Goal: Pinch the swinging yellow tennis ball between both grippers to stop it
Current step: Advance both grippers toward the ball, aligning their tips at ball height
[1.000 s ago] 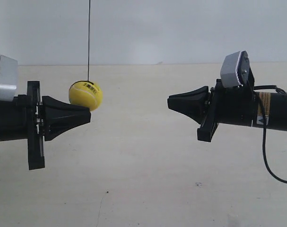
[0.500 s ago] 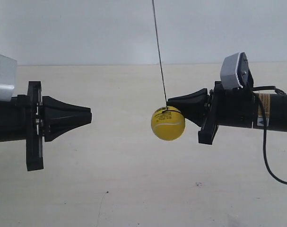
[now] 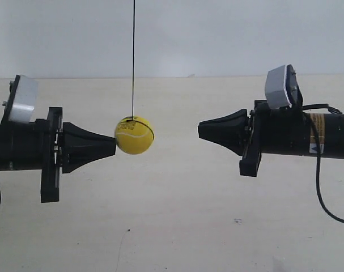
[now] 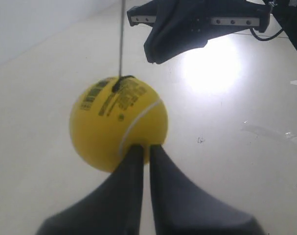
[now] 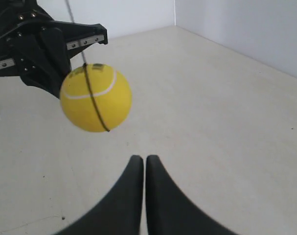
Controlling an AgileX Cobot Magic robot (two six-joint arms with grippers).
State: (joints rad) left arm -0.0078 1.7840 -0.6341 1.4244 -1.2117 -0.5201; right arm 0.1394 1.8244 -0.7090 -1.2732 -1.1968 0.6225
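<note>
The yellow tennis ball (image 3: pixel 134 135) hangs on a thin black string (image 3: pixel 133 56) between the two arms. My left gripper (image 3: pixel 114 146) is the one at the exterior view's left. It is shut, and its cone tip touches the ball's side. In the left wrist view the ball (image 4: pixel 118 129) sits right against the shut left gripper (image 4: pixel 145 147), label side up. My right gripper (image 3: pixel 200 130) is shut too and stands a clear gap away from the ball. The right wrist view shows the ball (image 5: pixel 95 97) ahead of the right gripper (image 5: pixel 145 157), apart from it.
A pale flat tabletop (image 3: pixel 177 226) lies under both arms, with a white wall (image 3: pixel 217 34) behind. A black cable (image 3: pixel 319 187) loops down from the right arm. The right wrist view shows a wall corner (image 5: pixel 175 14) at the table's far side.
The ball has swung from the right gripper's tip back towards the left one. The left arm has pushed inwards and now meets the ball. The right arm has barely moved.
</note>
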